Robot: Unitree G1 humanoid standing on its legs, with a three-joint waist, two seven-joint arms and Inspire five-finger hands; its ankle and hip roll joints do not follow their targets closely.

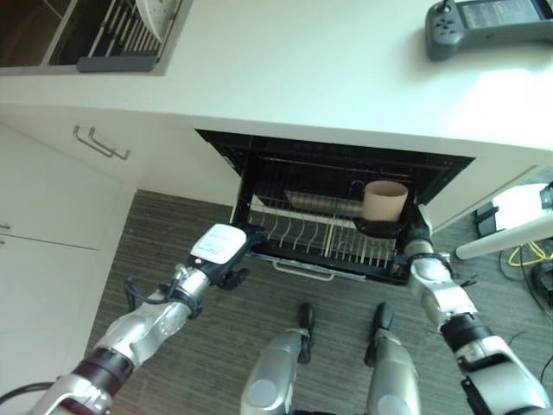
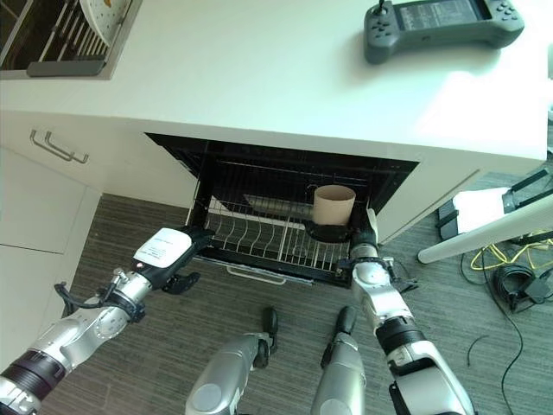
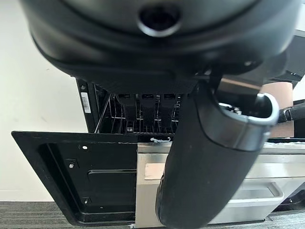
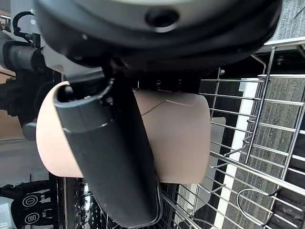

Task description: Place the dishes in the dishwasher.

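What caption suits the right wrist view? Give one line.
Right robot hand grips a tan cup above the dishwasher's wire rack.

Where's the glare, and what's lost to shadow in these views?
Left eye view: glare washes out the countertop beside the controller. The dishwasher cavity is dark, though the pale rack wires and the cup stand out against it. Right wrist view: the right hand lies dark across the cup and covers part of it.
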